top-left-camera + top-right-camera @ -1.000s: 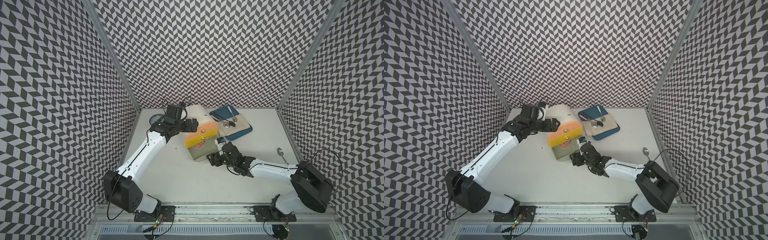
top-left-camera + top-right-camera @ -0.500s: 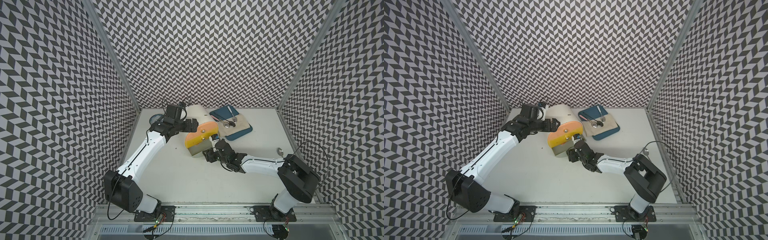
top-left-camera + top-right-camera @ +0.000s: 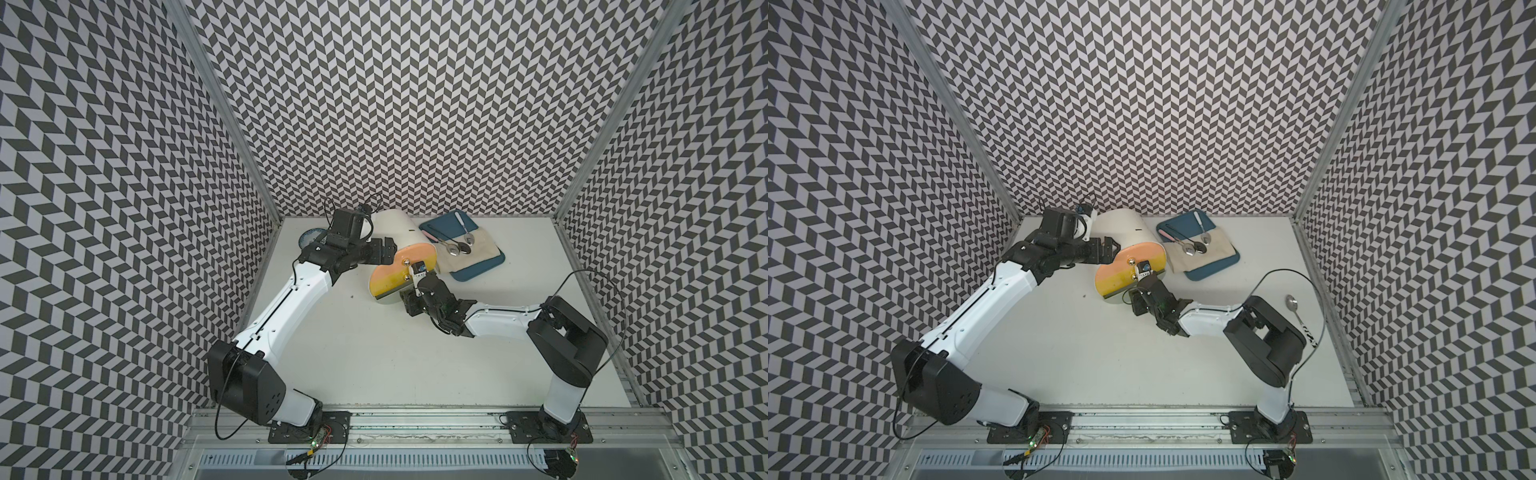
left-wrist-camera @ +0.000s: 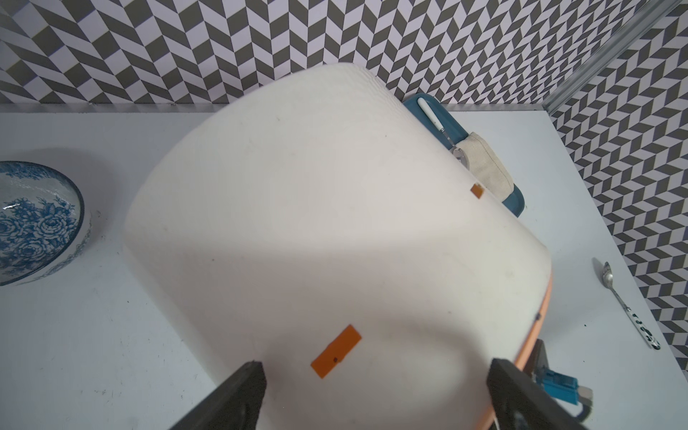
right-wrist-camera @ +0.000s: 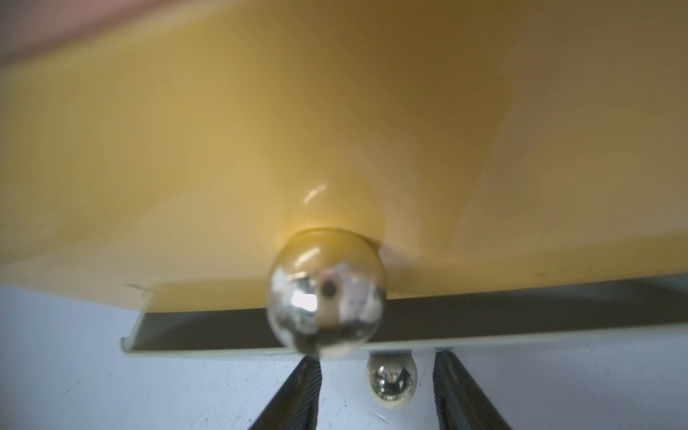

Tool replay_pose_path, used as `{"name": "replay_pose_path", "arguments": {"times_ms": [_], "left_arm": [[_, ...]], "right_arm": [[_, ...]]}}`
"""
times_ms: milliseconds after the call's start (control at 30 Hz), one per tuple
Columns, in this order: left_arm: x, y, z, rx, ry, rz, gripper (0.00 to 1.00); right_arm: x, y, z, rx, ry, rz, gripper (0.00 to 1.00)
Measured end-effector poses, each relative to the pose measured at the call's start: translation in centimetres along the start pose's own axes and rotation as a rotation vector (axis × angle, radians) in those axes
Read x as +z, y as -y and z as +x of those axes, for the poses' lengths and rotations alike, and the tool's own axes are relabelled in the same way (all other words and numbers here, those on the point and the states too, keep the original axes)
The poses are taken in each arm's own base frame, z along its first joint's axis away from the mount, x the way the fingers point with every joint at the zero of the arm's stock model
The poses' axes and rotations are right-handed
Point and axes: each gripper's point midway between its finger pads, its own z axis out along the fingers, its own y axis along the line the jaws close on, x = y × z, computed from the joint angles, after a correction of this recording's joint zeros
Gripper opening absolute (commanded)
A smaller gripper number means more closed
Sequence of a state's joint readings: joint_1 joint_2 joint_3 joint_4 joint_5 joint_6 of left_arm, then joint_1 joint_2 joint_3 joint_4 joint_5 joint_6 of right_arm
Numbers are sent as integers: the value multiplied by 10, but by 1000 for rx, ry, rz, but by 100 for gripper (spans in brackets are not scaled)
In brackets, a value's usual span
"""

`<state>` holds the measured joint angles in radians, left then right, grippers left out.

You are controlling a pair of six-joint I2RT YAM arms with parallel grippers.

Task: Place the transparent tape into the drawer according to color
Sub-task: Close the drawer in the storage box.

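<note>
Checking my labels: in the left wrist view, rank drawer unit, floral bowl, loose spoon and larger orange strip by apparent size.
1. drawer unit, nearest the camera.
2. floral bowl, partly cropped.
3. loose spoon and larger orange strip: too alike to rank.

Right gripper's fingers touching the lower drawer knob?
No. In the right wrist view the right gripper straddles the small lower knob, with a clear gap between it and each finger.
</note>
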<state>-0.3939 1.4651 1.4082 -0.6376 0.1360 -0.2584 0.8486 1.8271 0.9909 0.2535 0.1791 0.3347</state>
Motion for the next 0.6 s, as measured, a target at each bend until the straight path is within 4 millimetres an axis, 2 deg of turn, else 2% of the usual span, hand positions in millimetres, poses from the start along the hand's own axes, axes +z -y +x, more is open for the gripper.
{"name": "replay_pose_path", "arguments": {"times_ms": [600], "left_arm": [[0,-2,-1,-5,0,3,97]], "right_arm": [[14,2,-9,2,39,35,47]]}}
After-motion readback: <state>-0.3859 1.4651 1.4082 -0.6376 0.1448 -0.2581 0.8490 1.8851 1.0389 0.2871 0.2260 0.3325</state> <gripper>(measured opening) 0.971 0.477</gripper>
